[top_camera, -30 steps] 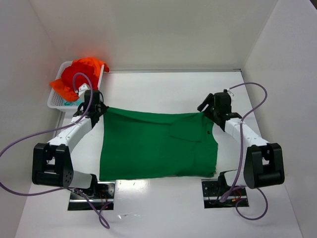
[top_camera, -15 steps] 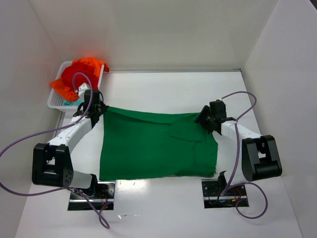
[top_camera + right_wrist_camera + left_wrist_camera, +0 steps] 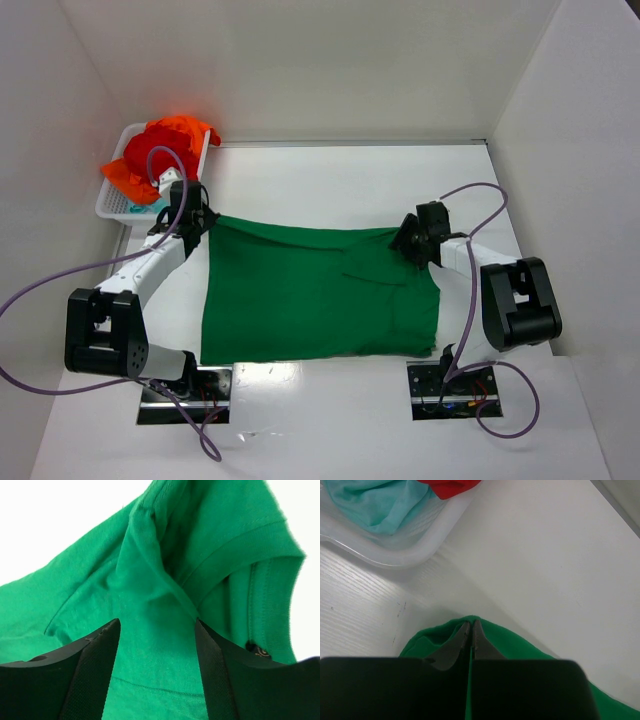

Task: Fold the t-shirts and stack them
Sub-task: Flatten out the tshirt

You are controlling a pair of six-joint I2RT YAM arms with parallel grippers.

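1. Two arms are reaching across the white table (image 3: 330,180), one to each far corner of the green t-shirt (image 3: 310,300).
2. The green t-shirt is lying spread over the middle of the table, mostly flat. Its near hem is running close to the arm bases, and a small fold is showing near its far right corner.
3. The left gripper (image 3: 471,630) is sitting at the shirt's far left corner, its two tips pressed together and pinching a raised ridge of green cloth.
4. The right gripper (image 3: 156,627) is hovering at the far right corner with its fingers (image 3: 95,670) standing apart. Bunched green cloth with a stitched hem is filling the gap between them, and neither pad is visibly pressing on it.
5. The white basket (image 3: 112,208) is sitting at the far left of the table, just beyond the left gripper.
6. The red t-shirt (image 3: 150,155) and the orange t-shirt (image 3: 185,127) are heaping above the basket's rim. The teal t-shirt (image 3: 380,505) is lying lower down inside it.
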